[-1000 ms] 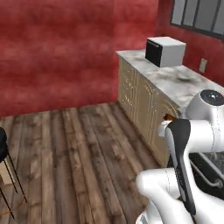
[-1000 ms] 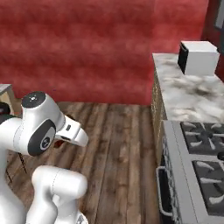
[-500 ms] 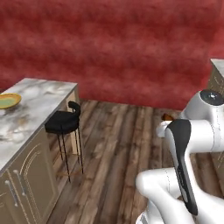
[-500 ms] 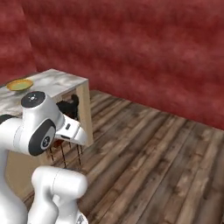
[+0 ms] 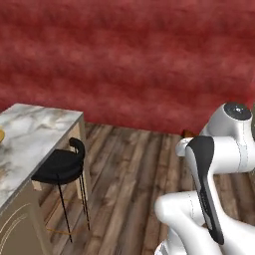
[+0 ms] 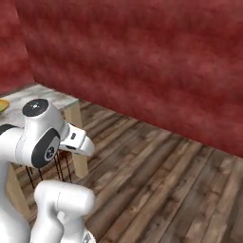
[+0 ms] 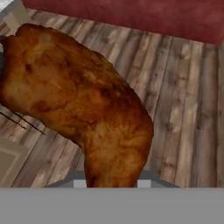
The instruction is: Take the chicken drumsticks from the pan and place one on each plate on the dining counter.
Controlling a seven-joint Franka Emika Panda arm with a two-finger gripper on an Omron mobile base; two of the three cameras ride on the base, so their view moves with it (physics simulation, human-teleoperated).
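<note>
My gripper (image 7: 109,183) is clamped narrow on a drumstick (image 7: 83,105), held above wood floor (image 7: 183,109). Dining counter (image 5: 30,134) and black stool (image 5: 60,167) stand to my left.

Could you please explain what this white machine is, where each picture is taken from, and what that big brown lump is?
It is a white robot arm on a driving base in a simulated kitchen. Two cameras ride on the base, behind the arm to its left and right; both look over it at a wooden floor, a red wall, a black stool and the marble dining counter. The third camera sits on the hand. The brown lump filling it is a chicken drumstick, gripped in the claw and seen very close. A yellow plate peeks in on the counter's edge.
</note>
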